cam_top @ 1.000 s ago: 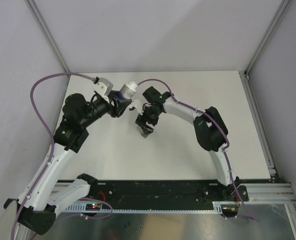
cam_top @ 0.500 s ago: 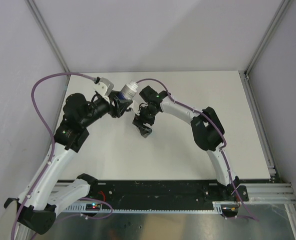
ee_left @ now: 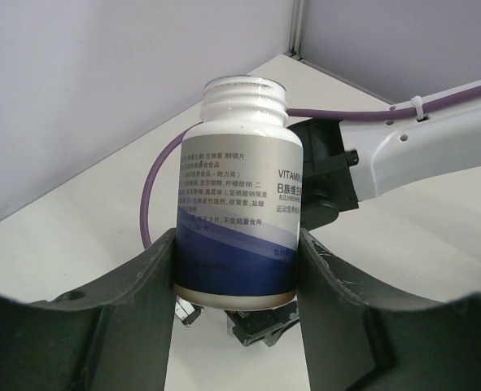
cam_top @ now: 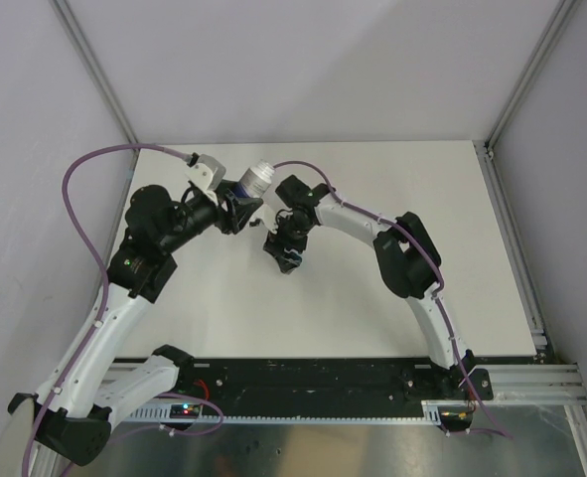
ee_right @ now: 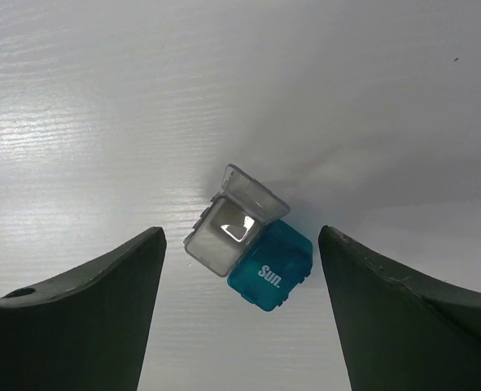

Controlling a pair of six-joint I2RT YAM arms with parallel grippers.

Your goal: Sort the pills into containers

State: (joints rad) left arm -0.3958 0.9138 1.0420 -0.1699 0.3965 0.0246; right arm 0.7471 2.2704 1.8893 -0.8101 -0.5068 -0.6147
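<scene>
Your left gripper (ee_left: 233, 248) is clamped on the white bottle (ee_left: 238, 187). Your right gripper (ee_right: 240, 236) hangs with jaws spread above the containers (ee_right: 252, 257), which sit on the table (ee_right: 102, 98): grey lid raised, teal lid closed.

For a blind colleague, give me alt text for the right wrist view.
Tiny joined containers lie on the white table, seen between the dark fingers of the open right end effector: grey compartment lid up, teal compartment shut.

Below the right gripper (ee_right: 240, 236), the containers (ee_right: 248, 252) are seen as glossy translucent plastic on a matt, faintly grained table (ee_right: 102, 98). The bottle (ee_left: 237, 220) in the left gripper (ee_left: 236, 244) is wrapped in a shiny label.
</scene>
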